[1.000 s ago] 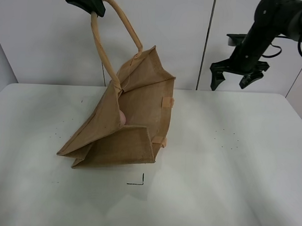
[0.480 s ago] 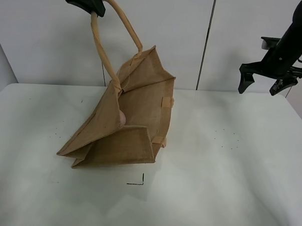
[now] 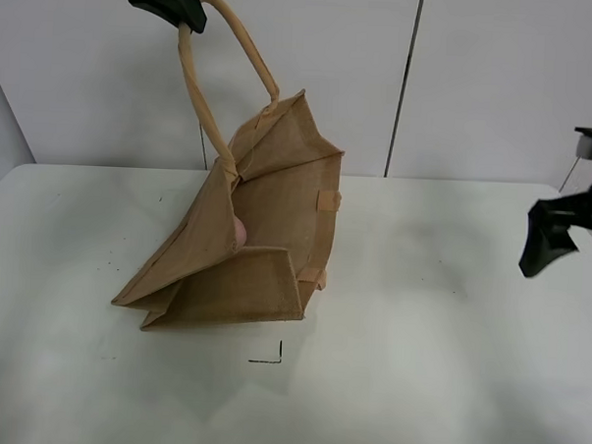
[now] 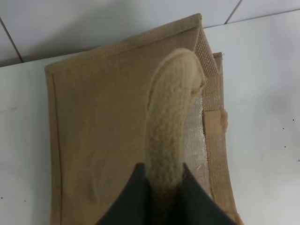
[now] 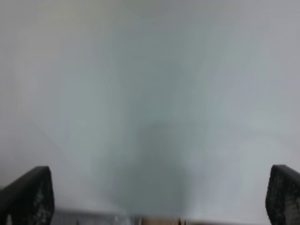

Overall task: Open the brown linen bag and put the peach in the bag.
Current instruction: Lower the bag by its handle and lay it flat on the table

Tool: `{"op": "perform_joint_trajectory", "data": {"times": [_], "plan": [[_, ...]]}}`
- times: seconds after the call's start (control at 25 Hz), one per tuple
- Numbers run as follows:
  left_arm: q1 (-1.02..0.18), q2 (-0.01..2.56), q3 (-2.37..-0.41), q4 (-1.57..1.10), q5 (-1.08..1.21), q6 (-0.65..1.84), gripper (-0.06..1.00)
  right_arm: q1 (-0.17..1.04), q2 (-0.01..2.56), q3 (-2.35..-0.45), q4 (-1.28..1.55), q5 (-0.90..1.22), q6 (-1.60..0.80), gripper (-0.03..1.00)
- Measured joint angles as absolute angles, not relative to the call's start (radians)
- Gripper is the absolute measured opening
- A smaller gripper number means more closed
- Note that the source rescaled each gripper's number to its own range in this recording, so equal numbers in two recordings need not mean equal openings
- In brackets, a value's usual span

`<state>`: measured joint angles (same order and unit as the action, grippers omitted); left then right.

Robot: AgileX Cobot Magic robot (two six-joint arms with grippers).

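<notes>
The brown linen bag (image 3: pixel 246 244) stands tilted on the white table (image 3: pixel 417 365), its mouth held open toward the right. My left gripper (image 3: pixel 187 16) is shut on one tan loop handle (image 3: pixel 199 90) and holds it high at the top left; the left wrist view shows the handle (image 4: pixel 171 126) pinched between the dark fingers (image 4: pixel 131 201) above the bag (image 4: pixel 98 136). A bit of the pink peach (image 3: pixel 241 231) shows inside the bag's opening. My right gripper (image 3: pixel 570 239) is open and empty at the far right edge, well away from the bag. The right wrist view shows its fingertips (image 5: pixel 28 194) wide apart over blurred white.
A small black corner mark (image 3: pixel 270 357) lies on the table in front of the bag. A grey wall with a vertical seam (image 3: pixel 405 79) stands behind the table.
My right gripper has moved right and down, from high beside the bag to the far right edge. The left gripper and the bag have not moved.
</notes>
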<state>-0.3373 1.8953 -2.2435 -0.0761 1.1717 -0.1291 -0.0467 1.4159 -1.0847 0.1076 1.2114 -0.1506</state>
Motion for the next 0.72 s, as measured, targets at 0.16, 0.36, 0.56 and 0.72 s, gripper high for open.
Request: {"op": "perform_joint_trajectory", "data": {"times": [0.16,0.36,0.56,0.72], "plan": [[-0.337,1.895,-2.244,-0.076,1.172,-0.129,0.00,-0.047,1.171,-0.847,0.108,1.211,-0.151,1.00],[-0.337,1.895,-2.244,-0.076,1.172,-0.129,0.00,-0.047,0.855,-0.638,0.108,1.157,-0.151,1.00],[-0.337,1.895,-2.244,-0.076,1.172,-0.129,0.00,-0.047,0.543,-0.530,0.108,1.102,-0.150,1.00],[-0.337,1.895,-2.244,-0.077,1.172,-0.129,0.00,-0.032,0.378,-0.511,0.092,1.057,-0.145,1.00]]}}
